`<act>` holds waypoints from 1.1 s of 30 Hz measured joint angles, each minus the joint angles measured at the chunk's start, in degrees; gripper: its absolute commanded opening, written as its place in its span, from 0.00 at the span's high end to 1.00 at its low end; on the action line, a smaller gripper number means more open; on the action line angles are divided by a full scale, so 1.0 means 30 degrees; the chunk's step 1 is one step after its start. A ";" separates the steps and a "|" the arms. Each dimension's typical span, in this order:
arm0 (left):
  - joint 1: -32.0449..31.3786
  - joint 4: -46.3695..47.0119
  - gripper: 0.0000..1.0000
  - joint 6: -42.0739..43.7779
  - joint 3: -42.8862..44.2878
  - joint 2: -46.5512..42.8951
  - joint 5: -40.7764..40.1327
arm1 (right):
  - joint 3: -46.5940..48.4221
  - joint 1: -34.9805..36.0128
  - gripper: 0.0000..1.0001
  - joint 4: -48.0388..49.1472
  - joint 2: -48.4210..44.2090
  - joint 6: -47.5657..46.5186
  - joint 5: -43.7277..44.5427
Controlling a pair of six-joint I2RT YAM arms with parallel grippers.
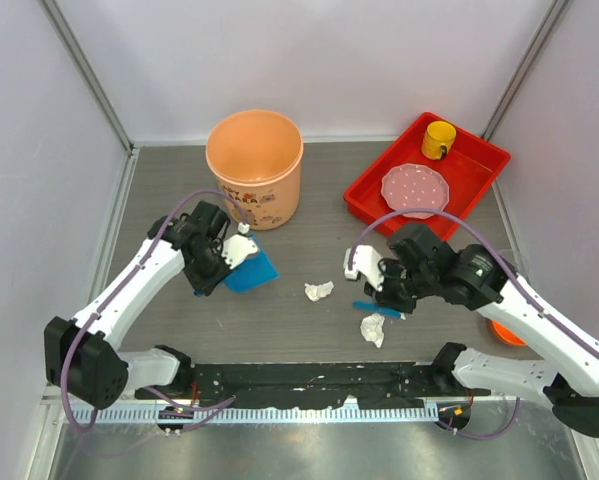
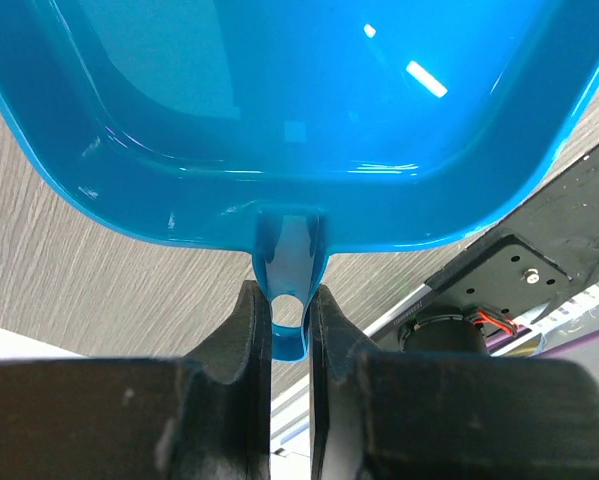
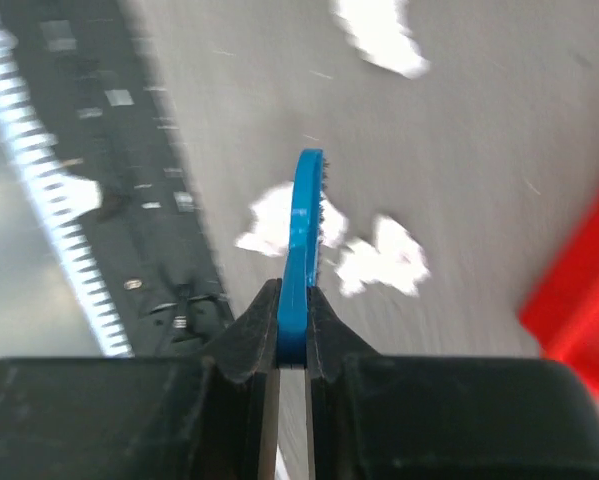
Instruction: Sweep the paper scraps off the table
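Paper scraps on table: two just beside brush tip, one between brush and dustpan. Right gripper pinches brush handle; left gripper pinches dustpan handle. Sweeping step underway, looks early; next needs brush pushing scraps toward dustpan lip, with pan set low.

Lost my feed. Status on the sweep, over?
Left gripper shut on dustpan. Right gripper shut on brush. Paper scraps loose on table between them. Orange bucket behind, not blocking.

White paper scraps, blue dustpan and brush, grey wood-grain table
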 measured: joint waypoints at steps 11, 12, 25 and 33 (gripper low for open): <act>0.0000 0.1049 1.00 0.0022 -0.0182 0.1399 -0.0058 | 0.0801 -0.2827 0.99 -0.1319 0.2113 0.8153 1.4724; 0.0000 0.1093 1.00 0.0022 -0.0197 0.1399 -0.0073 | 0.0831 -0.3147 0.99 -0.1297 0.2353 0.8531 1.5263; 0.0000 0.1872 1.00 0.0051 -0.1282 0.1348 -0.0423 | 0.3483 -0.5173 0.99 0.2251 0.1020 1.6327 1.6779; 0.0000 0.2856 1.00 0.0080 -0.1974 0.1341 -0.0474 | -0.1668 -0.5187 0.99 0.0488 0.0831 2.0407 1.4273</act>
